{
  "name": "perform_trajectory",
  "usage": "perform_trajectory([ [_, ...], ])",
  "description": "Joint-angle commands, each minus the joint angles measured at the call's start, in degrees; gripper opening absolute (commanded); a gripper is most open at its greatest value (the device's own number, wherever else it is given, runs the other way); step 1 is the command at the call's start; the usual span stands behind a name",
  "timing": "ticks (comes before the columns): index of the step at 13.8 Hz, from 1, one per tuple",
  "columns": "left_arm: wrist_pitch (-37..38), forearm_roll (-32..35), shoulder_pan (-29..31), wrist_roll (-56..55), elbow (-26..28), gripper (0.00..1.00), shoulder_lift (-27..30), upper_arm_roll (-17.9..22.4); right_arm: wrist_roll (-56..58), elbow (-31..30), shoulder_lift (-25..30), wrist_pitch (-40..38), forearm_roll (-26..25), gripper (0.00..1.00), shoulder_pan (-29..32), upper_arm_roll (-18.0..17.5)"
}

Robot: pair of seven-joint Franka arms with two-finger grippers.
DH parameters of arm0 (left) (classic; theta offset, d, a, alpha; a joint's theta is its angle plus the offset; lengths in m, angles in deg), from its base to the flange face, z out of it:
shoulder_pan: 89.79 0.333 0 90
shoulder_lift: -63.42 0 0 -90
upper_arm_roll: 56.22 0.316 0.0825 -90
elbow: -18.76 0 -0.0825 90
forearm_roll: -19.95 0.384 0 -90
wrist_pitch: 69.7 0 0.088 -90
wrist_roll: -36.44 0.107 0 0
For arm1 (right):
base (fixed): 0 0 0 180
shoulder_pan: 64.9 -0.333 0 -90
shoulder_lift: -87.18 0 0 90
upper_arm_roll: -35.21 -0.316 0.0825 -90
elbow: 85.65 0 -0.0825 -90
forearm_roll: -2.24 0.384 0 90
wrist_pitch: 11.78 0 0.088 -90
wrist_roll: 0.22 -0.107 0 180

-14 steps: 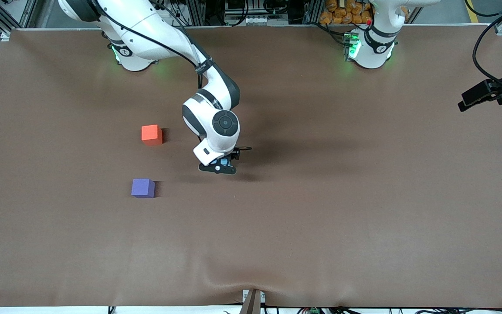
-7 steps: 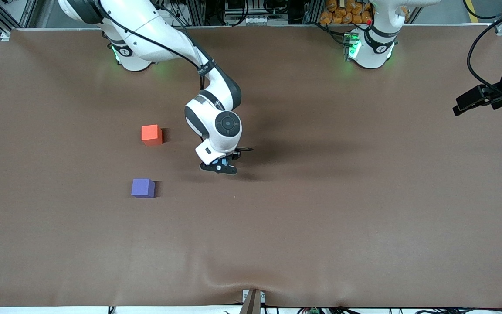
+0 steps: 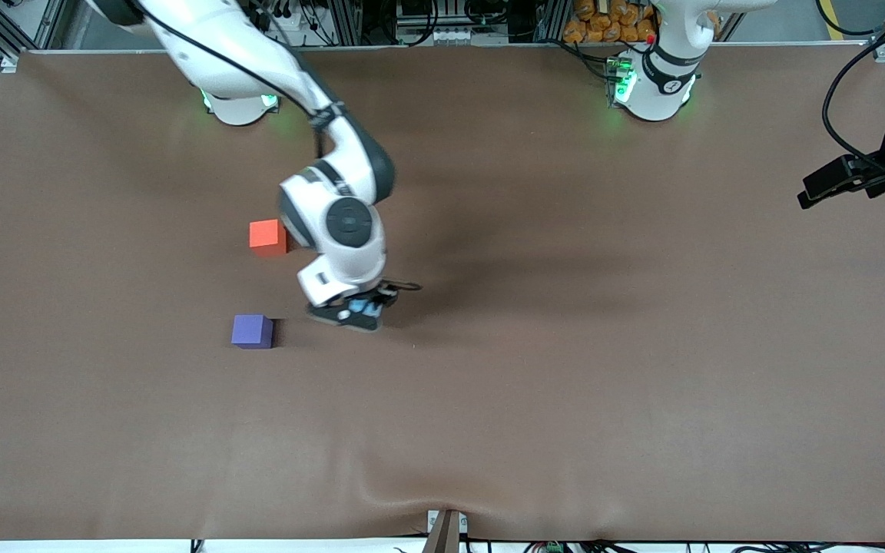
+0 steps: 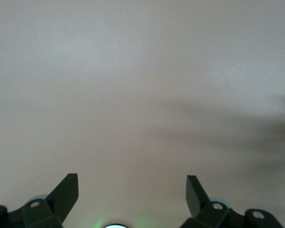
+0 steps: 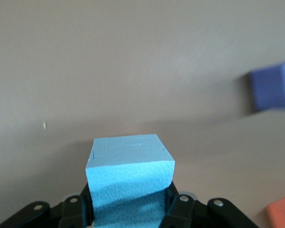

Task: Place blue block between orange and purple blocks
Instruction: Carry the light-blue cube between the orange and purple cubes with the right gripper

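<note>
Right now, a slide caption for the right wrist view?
Right claw holds blue block above table; purple block ahead.

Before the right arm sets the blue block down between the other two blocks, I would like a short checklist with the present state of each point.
1. Blue block held by the right tool: ok, its fingers are closed on the block's two sides.
2. Block lifted off the table: ok, the right wrist view shows it above the cloth.
3. Gap between orange block and purple block free: ok, only bare cloth shows there.
4. Block over that gap: not ok, it is beside the gap, toward the left arm's end.
5. Left tool out of the way: ok, open over bare cloth and waiting.
6. Gap wide enough: cannot tell for certain, though it looks so.
</note>
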Motion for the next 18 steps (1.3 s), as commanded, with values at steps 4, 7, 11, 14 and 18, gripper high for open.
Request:
perform_trajectory([
  [4, -1.2, 0.5, 0.2, 1.3, -0.2, 1.0, 0.1, -0.1, 26.6, -12.9, 15.2, -9.7, 5.9, 0.0, 11.1, -0.9],
  [7, -1.3, 0.5, 0.2, 1.3, -0.3, 1.0, 0.2, -0.1, 31.2, -20.8, 19.6, -10.0, 5.9, 0.0, 14.1, -0.9],
  [11, -2.0, 0.4, 0.1, 1.2, -0.2, 1.0, 0.2, -0.1, 31.4, -29.6, 20.3, -4.0, 5.1, 0.0, 15.6, -0.6],
  [14, -1.9, 0.4, 0.1, 1.3, -0.3, 1.0, 0.3, -0.2, 31.4, -34.1, 19.8, 2.2, 4.9, 0.0, 16.5, -0.6],
  [18, -1.9, 0.2, 0.1, 1.2, -0.3, 1.0, 0.5, -0.9, 31.4, -34.7, 17.2, 8.1, 3.4, 0.0, 17.5, -0.6],
])
